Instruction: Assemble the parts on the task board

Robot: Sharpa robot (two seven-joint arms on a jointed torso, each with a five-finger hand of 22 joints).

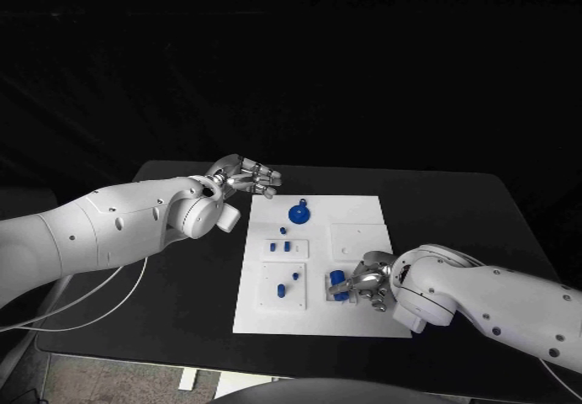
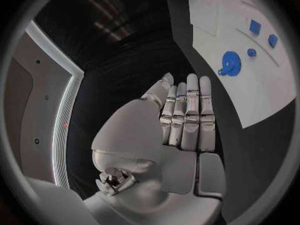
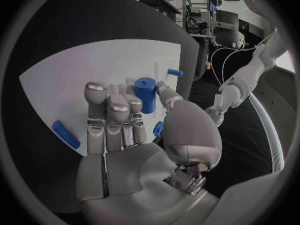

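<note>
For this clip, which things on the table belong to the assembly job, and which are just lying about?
Job:
- white board
- blue cylinder at the right hand fingers
- blue disc
- small blue pieces
- left hand, held off the board

Lying about:
- black table
- white cable

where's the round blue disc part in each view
Head view: round blue disc on the task board, far end, near the left robot hand.
Left wrist view: disc on the board beyond the fingers.
Right wrist view: I cannot pick it out.
Shared landmark: the task board.
</note>
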